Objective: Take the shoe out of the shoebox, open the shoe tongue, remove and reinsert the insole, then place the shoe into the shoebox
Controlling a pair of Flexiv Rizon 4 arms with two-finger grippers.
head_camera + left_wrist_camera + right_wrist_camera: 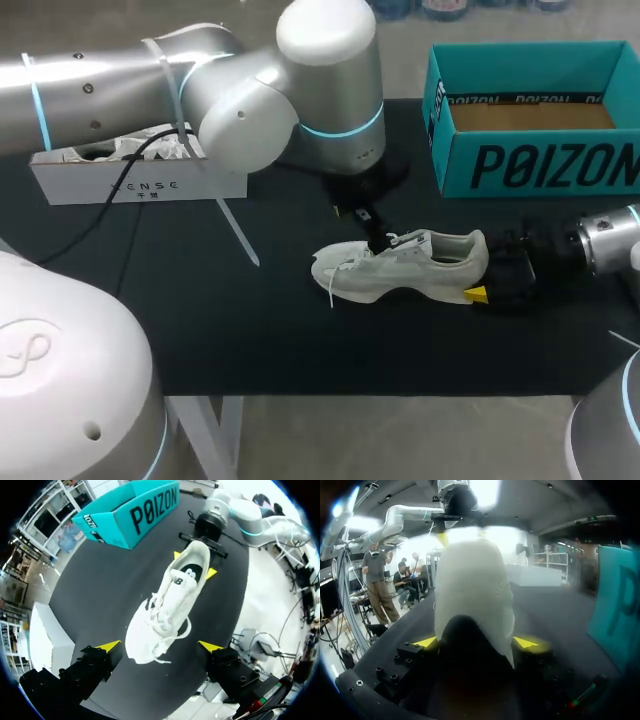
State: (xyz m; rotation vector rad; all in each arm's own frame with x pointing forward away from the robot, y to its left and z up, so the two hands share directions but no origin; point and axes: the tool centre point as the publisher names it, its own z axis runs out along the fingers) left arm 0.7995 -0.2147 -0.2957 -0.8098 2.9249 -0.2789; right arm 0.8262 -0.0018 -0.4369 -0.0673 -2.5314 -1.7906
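The shoe (pixel 400 265) was a white low trainer with a soft upper over a thick sculpted sole, its laces loose and straggling and a dark patch on the insole. It sat sole-down on the black table (pixel 200 310) just in front of the teal cardboard shoebox (pixel 530 165). Its long axis ran parallel to the box's front wall, with the toe reaching past the box's end. The right gripper (pixel 194 564) pinched the heel from both sides. The left gripper (pixel 160 646) hung over the laces, fingers spread wide, holding nothing.
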